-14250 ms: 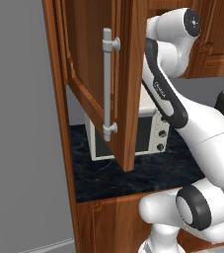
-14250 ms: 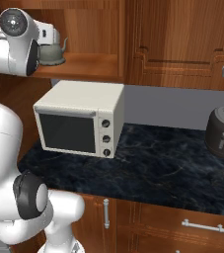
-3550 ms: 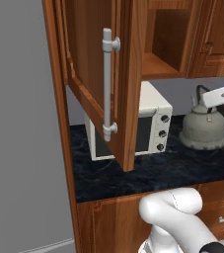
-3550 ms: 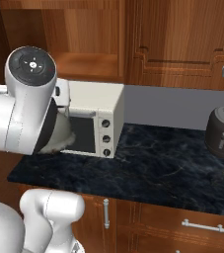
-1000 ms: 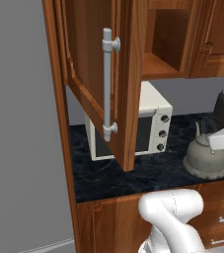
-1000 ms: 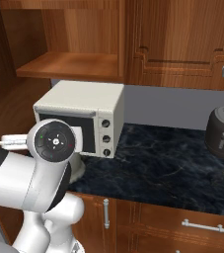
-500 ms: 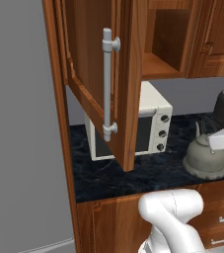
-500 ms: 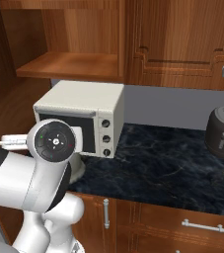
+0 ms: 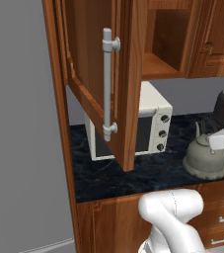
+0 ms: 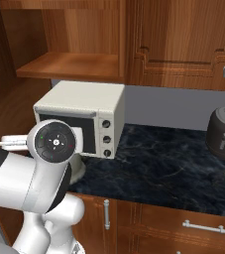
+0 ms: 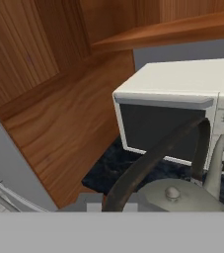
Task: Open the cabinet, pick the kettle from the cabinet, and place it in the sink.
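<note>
Under the claw: the kettle point(image 9: 205, 159), grey-green and squat, hangs from its thin dark arched handle just over the front of the dark marble counter point(image 9: 148, 173).
Claw point(image 9: 215, 143): shut on the side of the kettle's handle away from the spout; the white hand reaches in from the right edge of the left base view, its fingertips themselves hidden.
Kettle's lie: upright, lid knob on top, spout pointing up; in the hand view the handle arcs away from the claw toward the spout.
Beyond the kettle: a white microwave point(image 11: 182, 113), close behind, its door and knobs facing the claw.
Above: the cabinet point(image 9: 155, 44), its shelf bare, its door point(image 9: 96, 74) swung wide with the long grey bar handle point(image 9: 107, 84) facing out.
Farther along the counter: a dark toaster point(image 10: 224, 133), well apart.
Sink: its direction from the claw cannot be told.
Judgement: the carry needs the kettle lifted clear of the microwave and toaster and kept level.
Risk: the kettle may swing on its thin handle.
</note>
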Controlling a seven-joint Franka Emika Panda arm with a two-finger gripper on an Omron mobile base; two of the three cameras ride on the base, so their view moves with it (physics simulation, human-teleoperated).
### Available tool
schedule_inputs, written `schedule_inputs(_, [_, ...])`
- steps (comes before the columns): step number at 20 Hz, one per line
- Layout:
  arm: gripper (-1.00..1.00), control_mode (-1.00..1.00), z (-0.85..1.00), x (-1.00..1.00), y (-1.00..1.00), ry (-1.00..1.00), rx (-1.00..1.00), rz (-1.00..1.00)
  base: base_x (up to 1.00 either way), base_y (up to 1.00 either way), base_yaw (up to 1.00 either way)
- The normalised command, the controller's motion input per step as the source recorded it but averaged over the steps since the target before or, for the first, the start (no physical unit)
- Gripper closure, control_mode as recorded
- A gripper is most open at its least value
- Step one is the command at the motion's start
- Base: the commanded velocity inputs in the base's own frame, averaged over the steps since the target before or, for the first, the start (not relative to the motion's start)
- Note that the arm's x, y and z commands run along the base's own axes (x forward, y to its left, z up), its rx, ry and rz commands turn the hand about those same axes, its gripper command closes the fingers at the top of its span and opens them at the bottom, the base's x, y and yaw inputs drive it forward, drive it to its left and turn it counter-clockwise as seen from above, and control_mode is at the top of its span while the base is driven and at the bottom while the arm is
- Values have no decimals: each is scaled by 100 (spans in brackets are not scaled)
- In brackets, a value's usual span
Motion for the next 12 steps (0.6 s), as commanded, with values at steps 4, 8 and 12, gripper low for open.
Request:
schedule_inputs(4, [100,100,0,0,0,0,0,0,-2,0,0])
schedule_inputs(8, [100,100,0,0,0,0,0,0,-31,-3,0])
schedule_inputs(12, [100,100,0,0,0,0,0,0,-54,-12,-7])
